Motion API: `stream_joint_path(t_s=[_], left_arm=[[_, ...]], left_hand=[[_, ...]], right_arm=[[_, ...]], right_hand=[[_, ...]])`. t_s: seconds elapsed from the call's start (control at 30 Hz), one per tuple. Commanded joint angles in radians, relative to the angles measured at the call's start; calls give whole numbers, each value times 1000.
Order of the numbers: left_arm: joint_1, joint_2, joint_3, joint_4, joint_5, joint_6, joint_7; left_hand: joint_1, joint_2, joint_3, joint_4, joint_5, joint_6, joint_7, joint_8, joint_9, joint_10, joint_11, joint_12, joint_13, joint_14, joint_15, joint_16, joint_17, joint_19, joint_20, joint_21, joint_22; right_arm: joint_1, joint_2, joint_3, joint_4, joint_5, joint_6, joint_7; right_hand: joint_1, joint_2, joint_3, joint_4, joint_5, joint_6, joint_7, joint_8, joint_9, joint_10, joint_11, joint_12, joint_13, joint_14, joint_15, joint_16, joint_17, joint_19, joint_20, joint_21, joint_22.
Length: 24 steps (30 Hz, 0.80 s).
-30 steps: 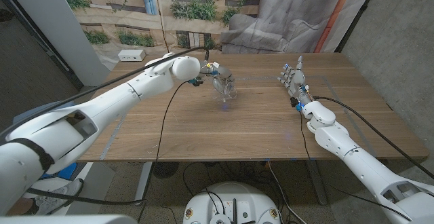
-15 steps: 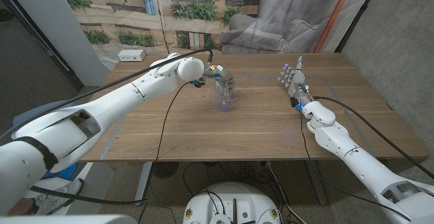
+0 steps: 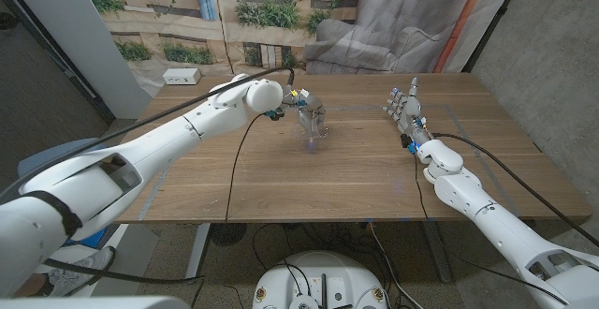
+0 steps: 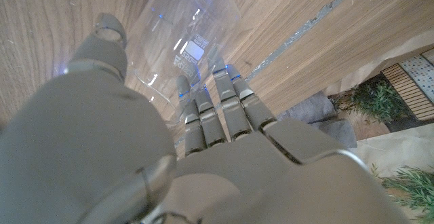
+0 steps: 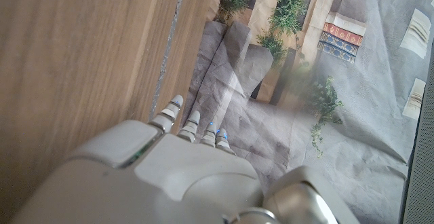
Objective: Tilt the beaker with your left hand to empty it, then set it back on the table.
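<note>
The clear glass beaker (image 3: 312, 122) was near the middle of the wooden bench (image 3: 356, 173), gripped by the left hand (image 3: 292, 99) wrapped around it from the robot's left side. Its long axis looked tilted, so setting it down seemed to need more than a release. The right hand (image 3: 404, 110) waited well apart, fingers spread and holding nothing.

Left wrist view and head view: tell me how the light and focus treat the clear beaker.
Left wrist view: the beaker is sharp, streaked with bright and bluish glints, while the left hand close to the lens looks soft. Head view: the beaker is small and nearly melts into the table.

Right robot hand (image 5: 183, 176), fingers (image 5: 193, 123) straight, beside wooden table (image 5: 74, 54).
</note>
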<state>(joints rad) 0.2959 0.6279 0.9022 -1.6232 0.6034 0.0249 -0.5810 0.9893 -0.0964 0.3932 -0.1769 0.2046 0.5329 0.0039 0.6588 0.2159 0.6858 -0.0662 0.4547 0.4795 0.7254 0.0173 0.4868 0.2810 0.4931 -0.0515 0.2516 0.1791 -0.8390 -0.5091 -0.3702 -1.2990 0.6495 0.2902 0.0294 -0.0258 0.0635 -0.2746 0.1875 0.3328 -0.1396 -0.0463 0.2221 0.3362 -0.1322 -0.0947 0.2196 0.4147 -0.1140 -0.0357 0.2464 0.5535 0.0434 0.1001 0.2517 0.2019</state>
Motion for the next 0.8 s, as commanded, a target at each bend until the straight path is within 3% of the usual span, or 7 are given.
stream_joint_path(t_s=[0.03,0.43,0.8], left_arm=[[49,2,-51,-34,-59,53,67],[107,19,-106,-60,-151,112,149],[196,29,-156,-64,-236,101,315]], left_hand=[[172,209,1,2,6,79,-50,6,3,145,-140,-5,-1,97,-260,-5,101,9,-72,-3,5],[171,207,-4,2,6,75,-51,3,3,138,-139,-21,-10,87,-260,-22,91,8,-72,-4,5],[168,209,-9,4,7,76,-60,1,1,134,-140,-34,-14,78,-260,-40,81,6,-76,-6,6]], right_arm=[[0,0,0,1,0,0,0],[0,1,0,1,0,1,0],[0,0,0,1,0,1,0]], right_hand=[[4,88,-6,1,6,-6,-3,6,2,-4,0,6,5,-3,-18,3,2,1,6,6,4],[4,88,-6,1,6,-7,-2,5,2,-3,-1,6,5,-3,-20,3,2,1,5,6,4],[4,88,-6,1,6,-7,-3,5,2,-4,-2,6,5,-3,-19,3,2,1,6,7,4]])
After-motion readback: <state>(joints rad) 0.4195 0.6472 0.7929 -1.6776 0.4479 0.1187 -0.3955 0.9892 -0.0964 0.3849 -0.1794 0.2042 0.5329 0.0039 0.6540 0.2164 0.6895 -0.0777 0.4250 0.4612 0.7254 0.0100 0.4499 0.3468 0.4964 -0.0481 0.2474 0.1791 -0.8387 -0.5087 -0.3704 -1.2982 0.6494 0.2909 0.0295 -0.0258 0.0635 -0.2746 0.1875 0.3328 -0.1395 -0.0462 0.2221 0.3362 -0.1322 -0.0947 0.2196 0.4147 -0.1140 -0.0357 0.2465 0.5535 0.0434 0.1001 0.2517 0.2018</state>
